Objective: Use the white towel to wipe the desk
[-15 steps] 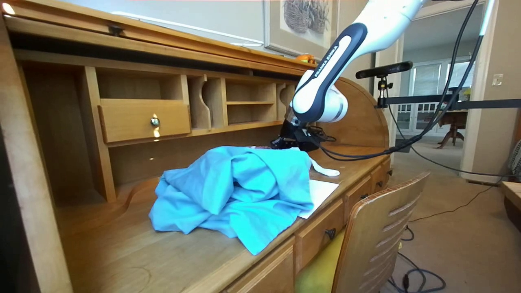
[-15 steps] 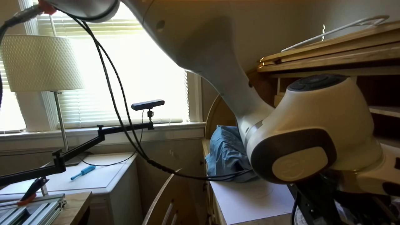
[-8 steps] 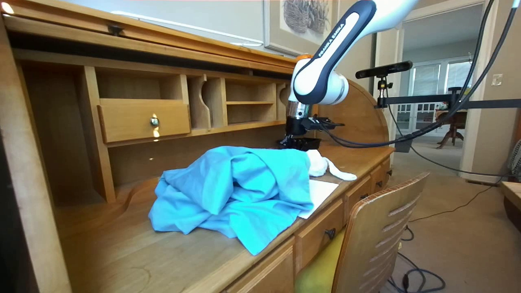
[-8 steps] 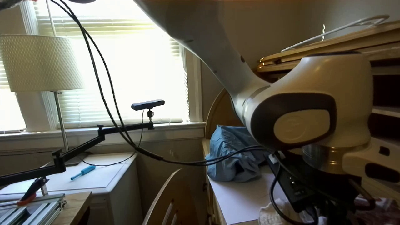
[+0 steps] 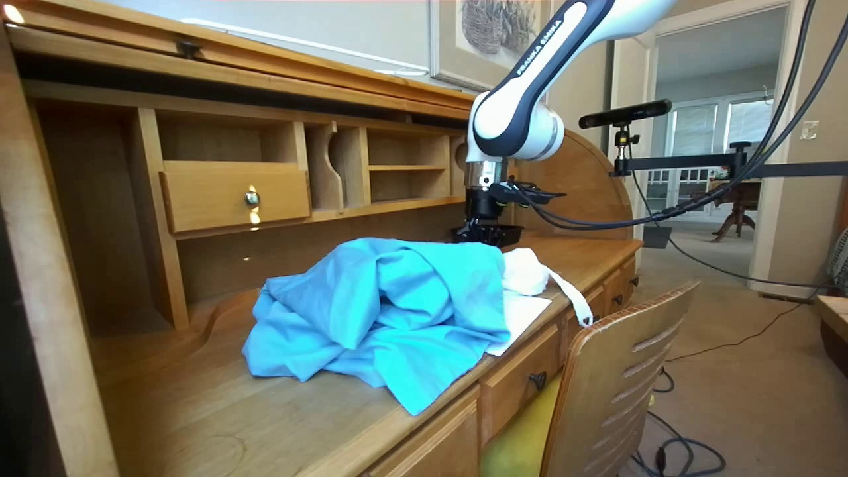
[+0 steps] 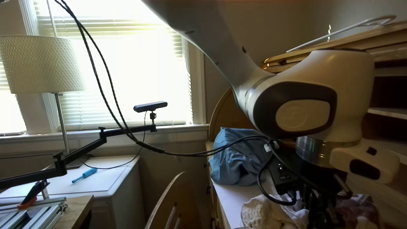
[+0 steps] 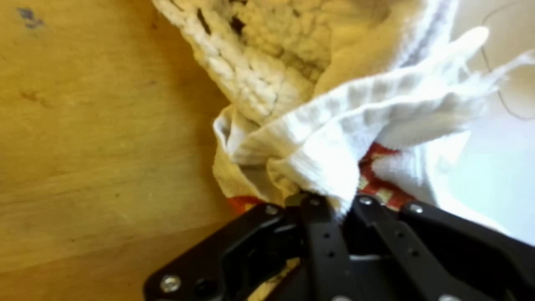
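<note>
The white towel (image 7: 334, 154), with a crocheted part and a red patterned band, lies bunched on the wooden desk (image 7: 104, 146) in the wrist view. My gripper (image 7: 336, 205) is shut on a fold of it, pointing down. In an exterior view the towel (image 5: 527, 271) shows behind the blue cloth, with a thin strip hanging over the desk's front edge. It also shows beside the gripper (image 6: 321, 216) in an exterior view (image 6: 270, 213). The fingertips are hidden behind the blue cloth in an exterior view, where only the black gripper body (image 5: 487, 233) shows.
A crumpled blue cloth (image 5: 384, 311) lies on the desk beside the towel. A white sheet (image 5: 520, 318) lies partly under it. Desk cubbies (image 5: 404, 165) rise behind. A wooden chair (image 5: 616, 377) stands at the front edge. Black cables (image 6: 190, 155) hang from the arm.
The hand has swung from tilted to upright. The towel has moved with the gripper toward the desk's front edge, and its strip now hangs over that edge.
</note>
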Available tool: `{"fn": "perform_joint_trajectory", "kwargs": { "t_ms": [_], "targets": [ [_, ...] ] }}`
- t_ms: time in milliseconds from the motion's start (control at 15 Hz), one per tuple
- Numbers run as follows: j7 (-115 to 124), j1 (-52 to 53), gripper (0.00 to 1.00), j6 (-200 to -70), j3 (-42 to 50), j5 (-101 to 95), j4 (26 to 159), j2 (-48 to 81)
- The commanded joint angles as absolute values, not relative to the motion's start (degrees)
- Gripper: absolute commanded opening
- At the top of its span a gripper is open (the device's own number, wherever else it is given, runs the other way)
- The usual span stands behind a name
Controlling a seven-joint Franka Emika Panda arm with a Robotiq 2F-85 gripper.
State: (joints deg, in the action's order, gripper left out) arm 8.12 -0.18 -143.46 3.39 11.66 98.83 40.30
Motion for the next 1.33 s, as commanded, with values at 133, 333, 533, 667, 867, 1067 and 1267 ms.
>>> {"fn": "perform_joint_trajectory", "kwargs": {
  "t_ms": [133, 333, 533, 667, 867, 1067, 1267],
  "targets": [
    [10.7, -1.7, 0.02, -163.0, 1.0, 14.2, 96.2, 45.3],
    [11.2, -1.0, 0.02, -175.4, 1.9, 13.2, 95.7, 48.1],
    [11.3, 0.9, 0.02, -185.8, 5.2, 12.1, 95.2, 51.2],
    [11.8, 3.7, 0.02, -187.1, 9.6, 12.8, 95.8, 52.0],
    [12.6, 7.1, 0.02, -178.8, 14.3, 13.1, 98.6, 50.2],
    [11.5, 5.4, 0.02, -170.4, 11.1, 11.2, 100.0, 46.7],
    [11.1, 3.4, 0.02, -161.8, 7.7, 10.9, 100.3, 43.5]
  ]
}}
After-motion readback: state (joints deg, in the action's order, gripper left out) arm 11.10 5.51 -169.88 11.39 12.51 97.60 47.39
